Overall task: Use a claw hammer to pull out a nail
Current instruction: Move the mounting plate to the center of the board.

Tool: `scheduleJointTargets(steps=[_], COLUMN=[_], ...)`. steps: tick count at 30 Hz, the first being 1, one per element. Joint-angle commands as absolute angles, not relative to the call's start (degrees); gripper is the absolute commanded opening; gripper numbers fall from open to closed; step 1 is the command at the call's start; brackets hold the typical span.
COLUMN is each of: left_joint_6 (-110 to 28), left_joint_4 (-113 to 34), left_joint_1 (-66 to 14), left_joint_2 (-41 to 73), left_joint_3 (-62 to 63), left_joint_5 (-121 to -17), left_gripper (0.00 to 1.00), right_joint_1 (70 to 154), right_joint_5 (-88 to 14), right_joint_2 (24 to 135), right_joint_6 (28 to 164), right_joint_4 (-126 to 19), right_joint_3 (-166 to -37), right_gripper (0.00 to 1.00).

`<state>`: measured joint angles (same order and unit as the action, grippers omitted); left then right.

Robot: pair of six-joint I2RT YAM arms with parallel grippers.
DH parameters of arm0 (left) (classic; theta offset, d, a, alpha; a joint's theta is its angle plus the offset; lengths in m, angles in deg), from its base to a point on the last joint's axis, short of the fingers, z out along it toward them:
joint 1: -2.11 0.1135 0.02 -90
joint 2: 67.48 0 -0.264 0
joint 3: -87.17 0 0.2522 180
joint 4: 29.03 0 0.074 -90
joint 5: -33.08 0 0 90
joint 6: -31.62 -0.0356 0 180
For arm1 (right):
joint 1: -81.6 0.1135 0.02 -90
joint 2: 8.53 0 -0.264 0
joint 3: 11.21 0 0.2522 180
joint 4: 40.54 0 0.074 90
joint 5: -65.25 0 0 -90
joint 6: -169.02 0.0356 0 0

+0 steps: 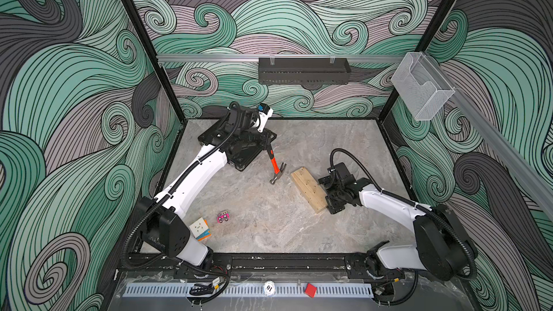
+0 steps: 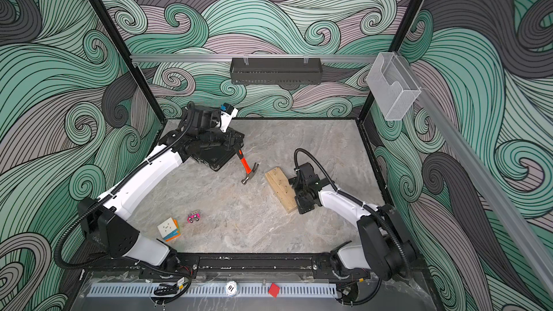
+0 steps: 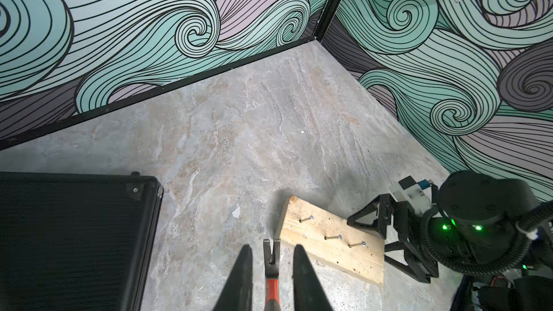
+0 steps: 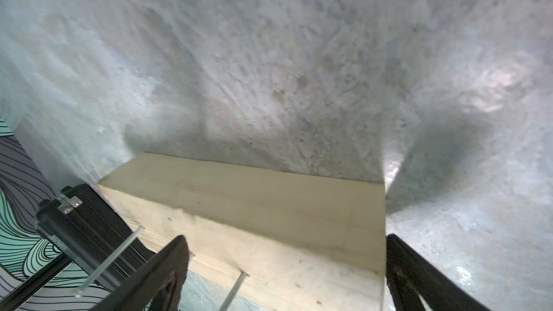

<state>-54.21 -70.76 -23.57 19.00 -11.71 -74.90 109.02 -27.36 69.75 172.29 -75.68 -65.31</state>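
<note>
Left wrist view showed the left gripper [image 3: 273, 249] clamped on the handle of the claw hammer [image 3: 271, 264]. Its claw was poised just beside the wooden block [image 3: 332, 243], hooked on none of the three protruding nails [image 3: 333, 238]. The right gripper [image 4: 285, 239] stood spread wide against the block's side, gripping nothing. Hooking and levering were, by my judgement, yet to do.

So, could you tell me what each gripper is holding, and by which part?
The left gripper holds the claw hammer by its black handle. The right gripper stands open beside the wooden block, apparently clamping nothing.
</note>
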Motion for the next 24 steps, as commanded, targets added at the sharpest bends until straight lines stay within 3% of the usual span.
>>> scheduleJointTargets(steps=[1,9,14,24], left_joint_6=[-52.14,-51.76,-50.93,-51.69], left_joint_4=[-70.70,-72.65,-71.91,-74.32], left_joint_1=[-23.55,-23.53,-23.62,-23.69], left_joint_2=[15.93,14.61,12.51,12.22], left_joint_3=[-12.47,-11.89,-9.78,-10.17], left_joint_5=[-74.15,-76.99,-78.88,-80.30], left_gripper=[0.00,0.00,0.00,0.00], right_joint_1=[109.20,106.75,105.42,105.33], right_joint_5=[-18.73,-16.44,-22.58,-28.99], right_joint_2=[66.96,65.83,70.70,71.91], right_joint_6=[164.38,142.19,129.97,127.94], right_joint_4=[-79.91,-81.95,-81.58,-75.04], right_joint_3=[-68.89,-72.23,-74.33,-67.99], right_gripper=[1.00,1.00,1.00,1.00])
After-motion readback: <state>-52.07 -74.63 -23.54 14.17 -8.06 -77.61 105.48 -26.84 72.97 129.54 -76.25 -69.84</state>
